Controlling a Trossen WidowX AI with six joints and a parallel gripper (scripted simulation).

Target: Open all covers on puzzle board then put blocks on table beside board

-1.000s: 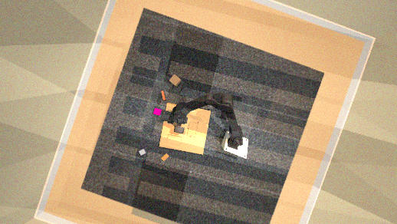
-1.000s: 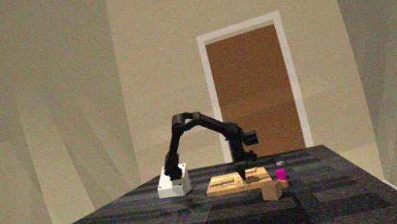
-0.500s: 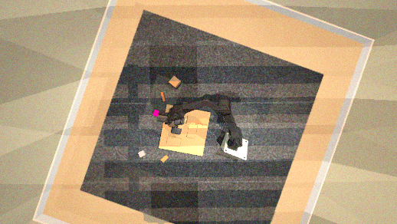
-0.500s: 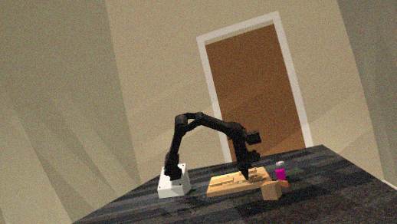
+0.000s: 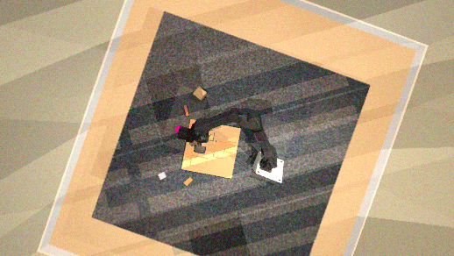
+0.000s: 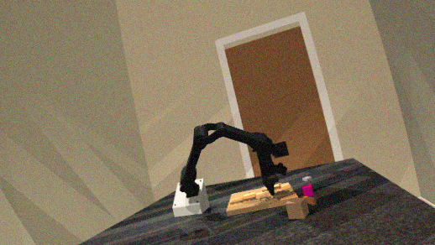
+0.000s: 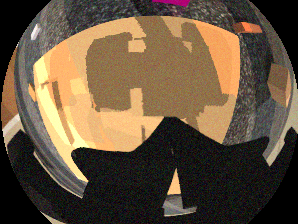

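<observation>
The wooden puzzle board (image 5: 221,168) (image 6: 238,205) (image 7: 216,116) lies flat under the arm. Its covers and wells are blurred by shadow and light; I cannot tell their positions. My gripper (image 6: 272,193) (image 7: 169,120) is shut and empty, tips low over or touching the board's far part. In the top view the hand hides the tips. A magenta block (image 5: 177,129) (image 6: 307,190) (image 7: 172,1) rests beyond the board. A thin orange block (image 5: 187,110) (image 7: 248,27), a tan cube (image 5: 200,93) (image 6: 297,209) (image 7: 280,84), a pale block (image 5: 162,175) (image 6: 306,179) (image 7: 34,32) and a small orange block (image 5: 187,181) lie off the board.
The arm's white base (image 5: 276,174) (image 6: 191,208) stands on the dark table, past the board's near edge. The arm arches over the board. Strong light bands and shadows cross the table and board.
</observation>
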